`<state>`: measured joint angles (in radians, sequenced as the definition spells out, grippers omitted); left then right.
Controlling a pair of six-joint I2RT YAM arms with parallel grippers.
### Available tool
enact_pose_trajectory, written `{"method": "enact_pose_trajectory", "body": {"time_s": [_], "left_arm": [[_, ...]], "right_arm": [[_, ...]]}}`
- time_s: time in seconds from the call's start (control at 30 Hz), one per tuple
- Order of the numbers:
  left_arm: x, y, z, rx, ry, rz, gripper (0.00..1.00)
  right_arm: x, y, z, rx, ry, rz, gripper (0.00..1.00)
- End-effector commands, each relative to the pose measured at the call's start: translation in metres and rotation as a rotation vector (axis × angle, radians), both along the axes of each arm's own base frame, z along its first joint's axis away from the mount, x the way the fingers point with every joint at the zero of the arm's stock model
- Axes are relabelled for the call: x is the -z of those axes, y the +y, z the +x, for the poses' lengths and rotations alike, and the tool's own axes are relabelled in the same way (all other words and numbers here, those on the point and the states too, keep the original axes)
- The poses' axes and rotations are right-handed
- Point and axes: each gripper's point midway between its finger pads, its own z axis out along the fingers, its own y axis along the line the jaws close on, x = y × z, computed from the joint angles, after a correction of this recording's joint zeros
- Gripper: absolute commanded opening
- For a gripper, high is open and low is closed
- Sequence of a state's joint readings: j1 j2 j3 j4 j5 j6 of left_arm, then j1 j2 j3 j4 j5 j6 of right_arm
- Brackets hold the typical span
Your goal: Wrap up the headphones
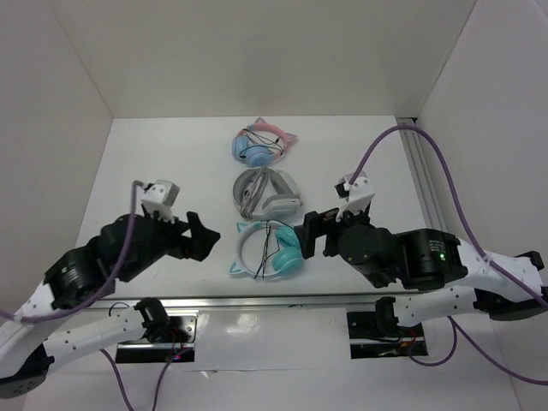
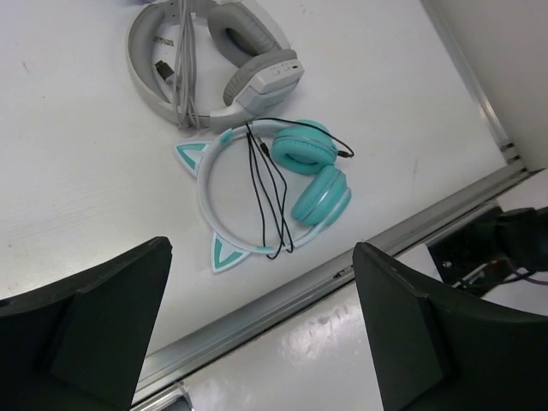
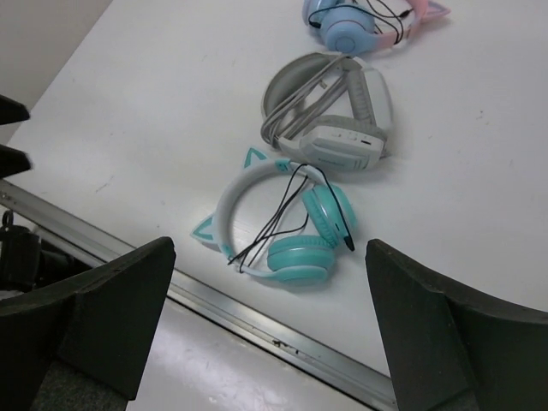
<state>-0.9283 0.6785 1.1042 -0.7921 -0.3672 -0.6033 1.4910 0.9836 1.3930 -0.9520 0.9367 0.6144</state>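
Note:
The teal headphones (image 1: 272, 251) lie flat near the table's front edge, with a white headband, two small cat ears and a thin black cable looped across the band. They also show in the left wrist view (image 2: 312, 175) and the right wrist view (image 3: 300, 257). My left gripper (image 1: 204, 237) is open and empty, to the left of them and above the table. My right gripper (image 1: 309, 233) is open and empty, just right of the ear cups. Neither gripper touches the headphones.
Grey-white headphones (image 1: 267, 193) lie just behind the teal ones. Blue-and-pink cat-ear headphones (image 1: 261, 142) lie further back. A metal rail (image 1: 257, 300) runs along the table's front edge. White walls enclose the left, back and right sides.

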Motion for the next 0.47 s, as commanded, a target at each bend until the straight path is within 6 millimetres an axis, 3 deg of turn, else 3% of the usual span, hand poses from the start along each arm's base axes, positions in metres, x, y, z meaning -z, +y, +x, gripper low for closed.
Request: {"method": "enact_pose_trajectory", "body": {"time_s": [0.0, 0.07, 0.2, 0.43], "left_arm": [[0.005, 0.024, -0.029, 0.052, 0.018, 0.0, 1.0], [0.009, 0.029, -0.045, 0.108, 0.001, -0.046, 1.0], [0.009, 0.043, -0.057, 0.096, -0.001, -0.096, 1.0], [0.004, 0.06, -0.062, 0.041, -0.018, -0.15, 1.0]], "right_arm": [[0.019, -0.02, -0.01, -0.025, 0.073, -0.024, 1.0], [0.026, -0.027, -0.013, -0.023, 0.094, -0.012, 1.0], [0.036, -0.05, -0.013, 0.008, 0.1, 0.006, 1.0], [0.035, -0.061, -0.012, 0.02, 0.098, 0.015, 1.0]]}}
